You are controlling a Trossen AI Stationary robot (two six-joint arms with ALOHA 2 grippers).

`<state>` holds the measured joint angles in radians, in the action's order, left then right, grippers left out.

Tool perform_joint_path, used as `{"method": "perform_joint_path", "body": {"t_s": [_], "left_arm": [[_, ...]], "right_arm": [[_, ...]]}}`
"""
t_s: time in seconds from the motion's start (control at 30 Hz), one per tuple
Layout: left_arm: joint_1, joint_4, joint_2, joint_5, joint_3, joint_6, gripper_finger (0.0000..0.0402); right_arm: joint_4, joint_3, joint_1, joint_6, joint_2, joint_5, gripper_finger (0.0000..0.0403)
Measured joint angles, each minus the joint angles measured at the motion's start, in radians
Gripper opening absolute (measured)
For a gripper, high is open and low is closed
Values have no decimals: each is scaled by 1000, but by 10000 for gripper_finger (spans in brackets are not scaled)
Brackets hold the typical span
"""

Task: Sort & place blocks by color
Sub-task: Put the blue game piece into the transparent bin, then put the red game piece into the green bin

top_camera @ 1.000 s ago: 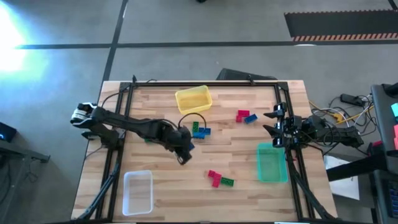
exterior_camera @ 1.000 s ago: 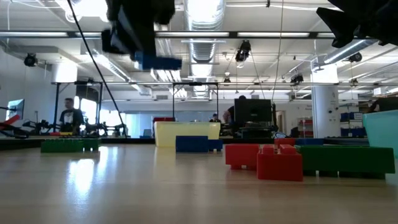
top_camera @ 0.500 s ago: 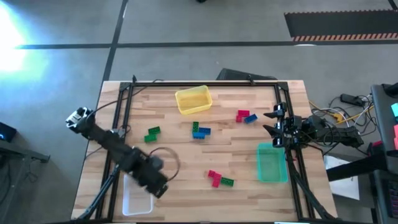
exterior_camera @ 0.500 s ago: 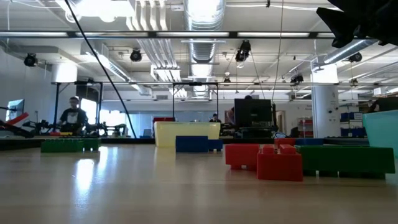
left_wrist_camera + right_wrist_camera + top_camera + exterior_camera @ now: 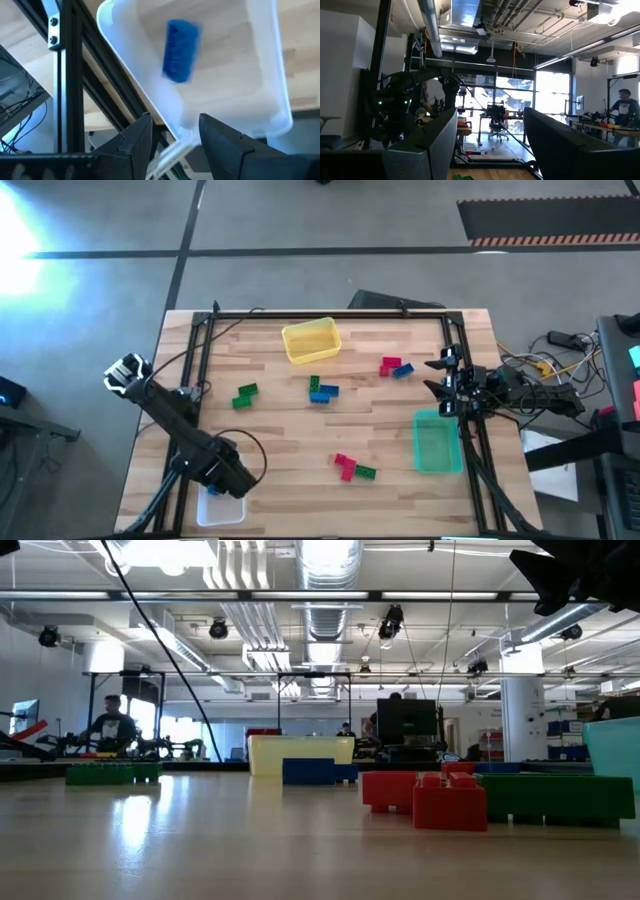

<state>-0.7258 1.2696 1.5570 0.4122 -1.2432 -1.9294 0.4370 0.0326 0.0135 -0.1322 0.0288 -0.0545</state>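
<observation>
My left gripper (image 5: 226, 480) hangs over the clear bin (image 5: 218, 506) at the table's near left corner, pointing down, its fingers (image 5: 216, 137) open with nothing between them. A blue block (image 5: 179, 50) shows blurred inside the outline of the clear bin (image 5: 270, 65), apart from the fingers. Whether it lies on the bin's floor I cannot tell. More blocks lie on the table: two green ones (image 5: 245, 395), a group of one green and two blue, a group of two red and one blue, and red and green ones (image 5: 352, 467). My right gripper (image 5: 436, 376) waits open at the right edge.
A yellow bin (image 5: 311, 340) stands at the far middle and a translucent green bin (image 5: 435, 442) at the right. Black frame rails (image 5: 190, 380) run along the table's left and right sides. Bare wood lies between the block groups.
My left gripper has swung from the table's middle toward the near left corner, rolling as it went, and now stands over the clear bin. The blue block it carried is now free of its fingers, inside the bin's outline.
</observation>
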Motion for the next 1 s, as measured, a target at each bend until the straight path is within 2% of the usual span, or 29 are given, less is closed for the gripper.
{"method": "perform_joint_path", "body": {"t_s": [0.27,0.33,0.53,0.6,0.7,0.83,0.9,1.0], "left_arm": [[7,-24,-2,-12,6,90,150],[16,-28,-2,-80,-8,152,150],[91,-41,-2,-419,-37,415,151],[130,-58,-2,-510,-33,525,151],[188,-94,-2,-651,-23,726,151],[266,-227,-2,-832,-15,1050,151],[307,-321,-2,-885,-11,1241,148],[380,-479,-2,-906,-9,1536,141]], "right_arm": [[1,0,0,0,0,0,219],[2,0,0,-1,0,0,219],[3,0,0,-26,0,-1,219],[3,0,0,-50,0,-4,219],[3,0,0,-81,0,-74,219],[-1,0,0,-32,0,-140,219],[-2,0,0,-12,1,-141,219],[-2,0,0,1,13,-177,219]]}}
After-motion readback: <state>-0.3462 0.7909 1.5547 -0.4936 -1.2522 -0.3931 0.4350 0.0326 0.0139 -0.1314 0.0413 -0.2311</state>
